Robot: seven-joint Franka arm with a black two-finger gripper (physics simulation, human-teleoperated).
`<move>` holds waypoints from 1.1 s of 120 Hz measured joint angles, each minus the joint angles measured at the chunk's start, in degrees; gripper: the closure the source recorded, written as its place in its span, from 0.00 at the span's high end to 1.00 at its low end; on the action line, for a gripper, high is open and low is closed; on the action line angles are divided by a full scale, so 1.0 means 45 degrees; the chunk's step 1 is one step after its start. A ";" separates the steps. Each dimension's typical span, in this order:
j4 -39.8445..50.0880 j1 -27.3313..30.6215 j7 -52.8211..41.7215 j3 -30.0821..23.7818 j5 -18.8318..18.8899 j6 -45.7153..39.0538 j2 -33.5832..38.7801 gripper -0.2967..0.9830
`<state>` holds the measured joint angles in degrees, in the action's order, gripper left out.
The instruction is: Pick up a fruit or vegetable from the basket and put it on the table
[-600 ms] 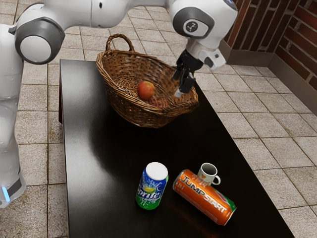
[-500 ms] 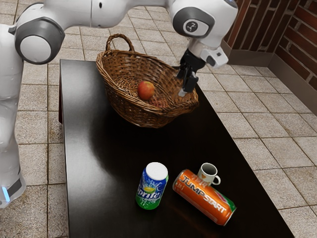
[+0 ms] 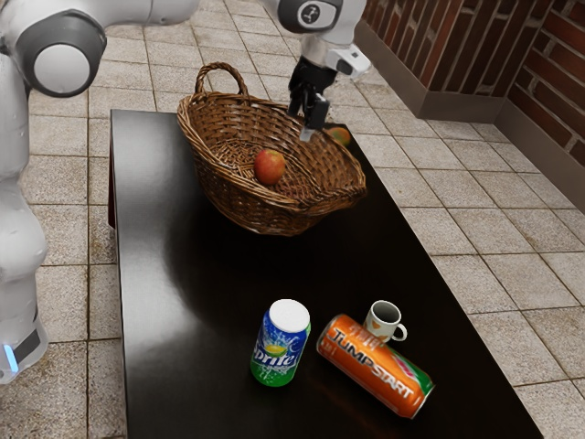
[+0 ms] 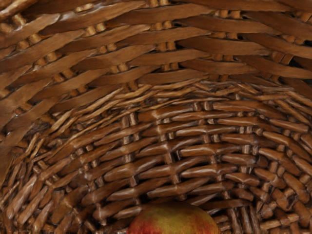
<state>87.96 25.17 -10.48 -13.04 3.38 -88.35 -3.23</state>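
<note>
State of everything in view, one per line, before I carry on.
Basket: standing, open at the top
Apple: lying in the basket
Green-orange fruit: partly hidden behind the basket
Gripper: over the basket; open or shut, can't tell
Sprite can: upright
Orange can: on its side
Mug: upright

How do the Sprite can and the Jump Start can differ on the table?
The Sprite can stands upright; the Jump Start can lies on its side. The Sprite can is blue and green, while the Jump Start can is mostly orange. Both rest on the dark table, outside the basket.
</note>
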 joint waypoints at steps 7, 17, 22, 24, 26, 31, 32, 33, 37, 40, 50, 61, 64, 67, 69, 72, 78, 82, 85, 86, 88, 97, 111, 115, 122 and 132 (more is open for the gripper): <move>0.0209 0.0571 -0.0191 -0.0072 -0.0355 -0.0067 -0.0121 0.77; 0.0381 0.0654 -0.0435 -0.0298 -0.0815 -0.0210 -0.0156 0.77; 0.0633 0.0355 -0.0545 -0.0353 -0.1132 -0.0290 -0.0139 0.77; 0.0732 0.0213 -0.0587 -0.0361 -0.1251 -0.0319 -0.0117 0.77; 0.0828 0.0066 -0.0628 -0.0359 -0.1355 -0.0345 -0.0096 0.77; 0.1016 -0.0259 -0.0733 -0.0329 -0.1561 -0.0403 -0.0059 0.77; 0.1039 -0.0310 -0.0756 -0.0321 -0.1595 -0.0413 -0.0054 0.77; 0.1060 -0.0355 -0.0780 -0.0314 -0.1626 -0.0423 -0.0053 0.77; 0.1111 -0.0459 -0.0872 -0.0295 -0.1733 -0.0459 -0.0072 0.77; 0.1135 -0.0448 -0.0937 -0.0292 -0.1796 -0.0483 -0.0091 0.77; 0.1172 -0.0003 -0.1143 -0.0289 -0.1934 -0.0542 -0.0162 0.77; 0.1170 0.0582 -0.1342 -0.0284 -0.2023 -0.0594 -0.0381 0.77; 0.1167 0.0662 -0.1391 -0.0283 -0.2034 -0.0608 -0.0413 0.77; 0.1168 0.0700 -0.1438 -0.0279 -0.2042 -0.0621 -0.0434 0.77; 0.1177 0.0716 -0.1468 -0.0275 -0.2048 -0.0628 -0.0447 0.77; 0.1241 0.0737 -0.1512 -0.0273 -0.2057 -0.0639 -0.0454 0.77; 0.1539 0.0755 -0.1595 -0.0243 -0.2084 -0.0655 -0.0401 0.77; 0.1693 0.0732 -0.1646 -0.0173 -0.2096 -0.0665 -0.0359 0.77; 0.1837 0.0700 -0.1683 -0.0084 -0.2104 -0.0670 -0.0294 0.77; 0.1872 0.0695 -0.1695 -0.0057 -0.2106 -0.0671 -0.0276 0.77; 0.1933 0.0694 -0.1718 -0.0009 -0.2110 -0.0670 -0.0242 0.77; 0.2074 0.0732 -0.1816 0.0174 -0.2106 -0.0635 -0.0042 0.77; 0.2371 0.0845 -0.1946 0.0292 -0.2138 -0.0594 0.0038 0.77; 0.2462 0.0850 -0.1978 0.0304 -0.2175 -0.0586 0.0051 0.77; 0.2572 0.0825 -0.2031 0.0315 -0.2228 -0.0576 0.0061 0.77; 0.2748 0.0753 -0.2099 0.0319 -0.2375 -0.0607 0.0053 0.77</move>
<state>100.32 28.56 -19.92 -11.60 -7.31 -91.08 -2.99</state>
